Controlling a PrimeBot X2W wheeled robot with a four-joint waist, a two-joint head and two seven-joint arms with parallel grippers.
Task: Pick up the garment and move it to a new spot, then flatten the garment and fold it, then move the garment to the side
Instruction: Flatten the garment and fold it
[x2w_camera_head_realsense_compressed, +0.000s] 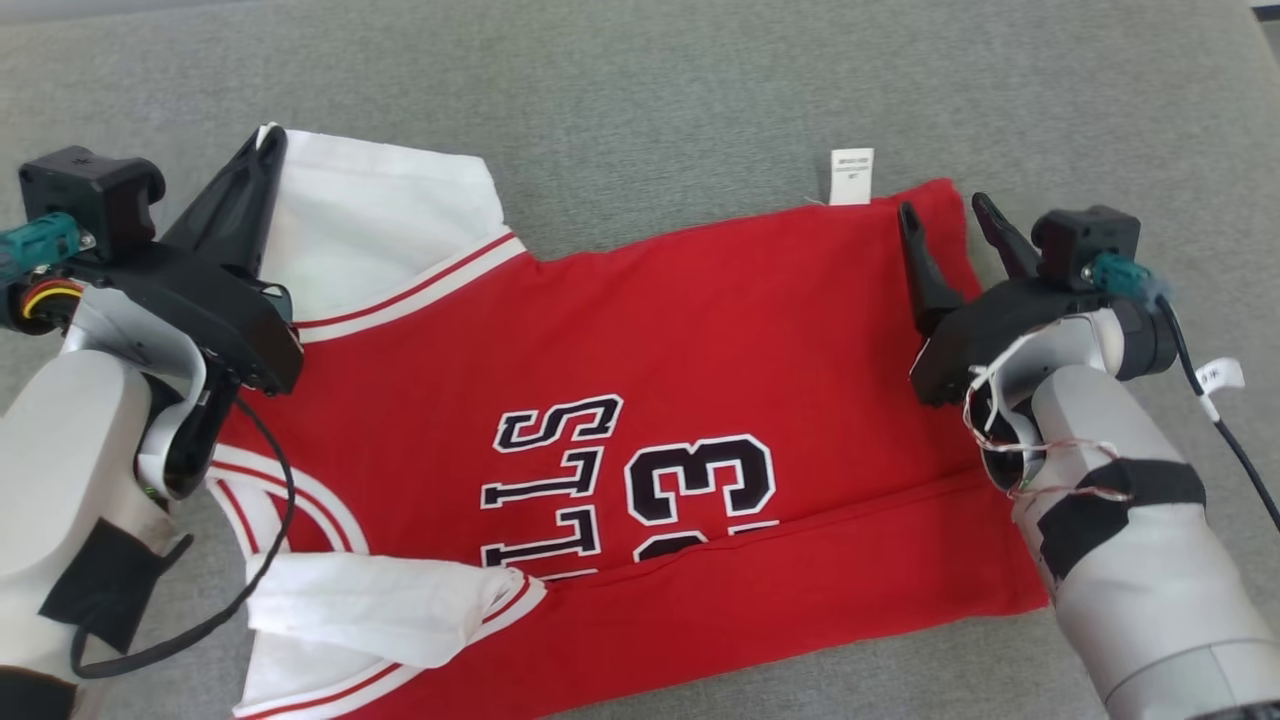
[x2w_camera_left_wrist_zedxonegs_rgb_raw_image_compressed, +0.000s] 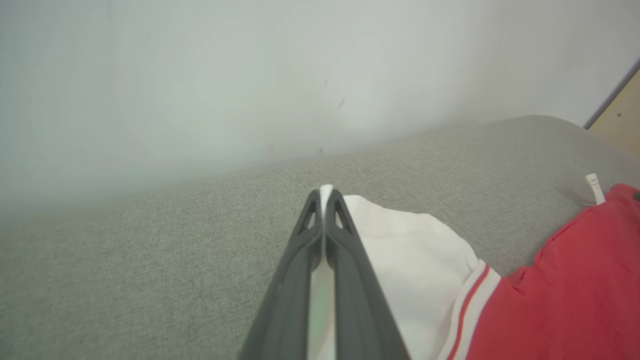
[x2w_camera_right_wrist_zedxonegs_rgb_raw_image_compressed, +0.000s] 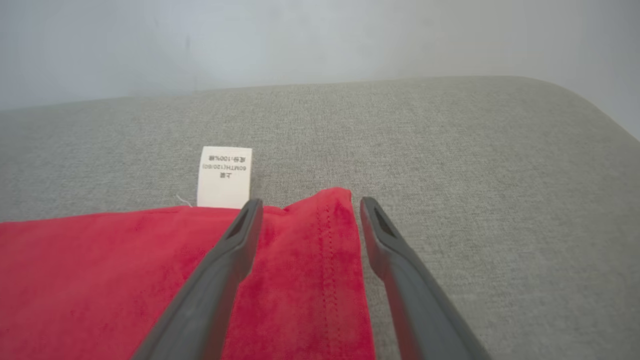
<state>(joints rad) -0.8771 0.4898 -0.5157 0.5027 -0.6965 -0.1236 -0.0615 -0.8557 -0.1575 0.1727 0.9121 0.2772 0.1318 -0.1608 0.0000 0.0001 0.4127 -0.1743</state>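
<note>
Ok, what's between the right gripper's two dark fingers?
The red jersey's stitched hem corner, lying on the grey fabric surface; right wrist view shows it.

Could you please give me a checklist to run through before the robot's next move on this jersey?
1. Grip of left gripper on far white sleeve: ok, jaws shut on its edge.
2. Grip of right gripper on red hem corner: not ok, jaws open, straddling it.
3. Flatness of jersey: not ok, near sleeve lies crumpled over the body.
4. Clearance of care label from the right jaws: ok, it lies beyond them.
5. Right gripper low enough to pinch fabric: cannot tell.
</note>
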